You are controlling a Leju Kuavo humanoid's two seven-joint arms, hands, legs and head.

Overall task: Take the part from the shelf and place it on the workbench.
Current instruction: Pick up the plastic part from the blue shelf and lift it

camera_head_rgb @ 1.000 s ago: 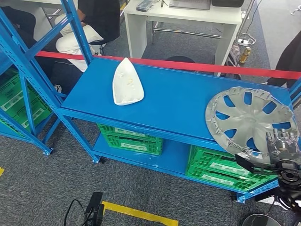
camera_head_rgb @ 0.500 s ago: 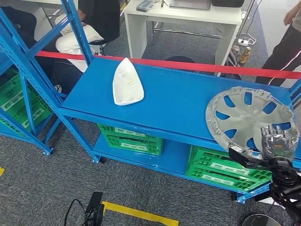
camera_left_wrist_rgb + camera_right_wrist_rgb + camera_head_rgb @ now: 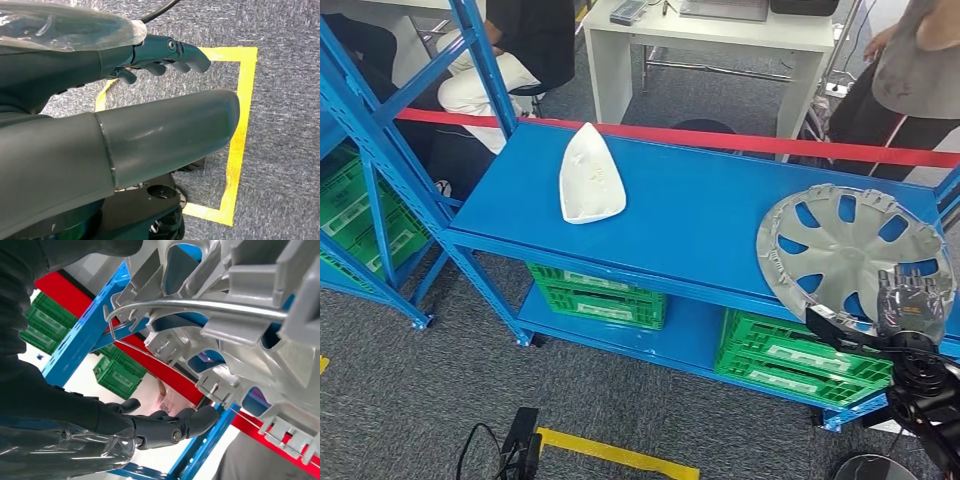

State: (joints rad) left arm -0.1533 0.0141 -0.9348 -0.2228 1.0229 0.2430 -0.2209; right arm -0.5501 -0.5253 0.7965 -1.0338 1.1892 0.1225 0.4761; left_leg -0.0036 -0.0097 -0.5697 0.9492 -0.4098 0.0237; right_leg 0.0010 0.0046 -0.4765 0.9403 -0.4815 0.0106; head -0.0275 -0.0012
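On my head view the shelf (image 3: 682, 215) runs across in front of me, with the white part (image 3: 590, 176) lying on its top board toward the left and the wheel cover (image 3: 848, 250) at the right end. My right hand (image 3: 912, 300) sits at the wheel cover's near edge. Crates (image 3: 595, 293) stand on the lower board beneath, and a desk (image 3: 712, 40) stands behind the shelf.

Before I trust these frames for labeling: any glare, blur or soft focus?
Head view: evenly lit, sharp, soft sheen on the wheel cover. Left wrist view: left hand close, slightly soft; glare on its plastic wrap. Right wrist view: wheel cover very near, bright background washed out.
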